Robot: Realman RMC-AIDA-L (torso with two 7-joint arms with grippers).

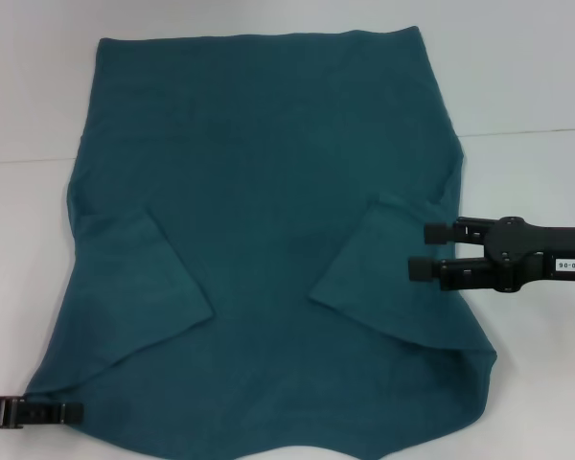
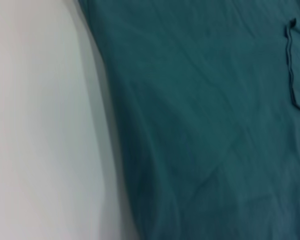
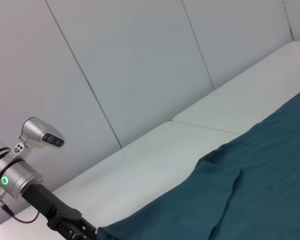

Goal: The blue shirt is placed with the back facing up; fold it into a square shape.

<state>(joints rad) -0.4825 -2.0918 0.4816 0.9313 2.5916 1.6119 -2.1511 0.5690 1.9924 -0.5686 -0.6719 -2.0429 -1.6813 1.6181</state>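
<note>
The blue shirt [image 1: 268, 220] lies spread flat on the white table, plain side up, both short sleeves folded inward over the body. My right gripper [image 1: 427, 250] hovers at the shirt's right edge beside the folded right sleeve [image 1: 393, 278], open, with nothing between its fingers. At the near-left corner of the shirt my left gripper [image 1: 72, 412] lies low on the table, its tip touching the cloth edge. The left wrist view shows the shirt [image 2: 215, 125] close up with a sleeve hem [image 2: 290, 65]. In the right wrist view the shirt [image 3: 250, 175] stretches away toward the left arm [image 3: 20, 175].
The white table [image 1: 517, 86] extends past the shirt on all sides, with a seam line [image 1: 527, 131] across it. Pale wall panels [image 3: 140, 60] stand behind the table in the right wrist view.
</note>
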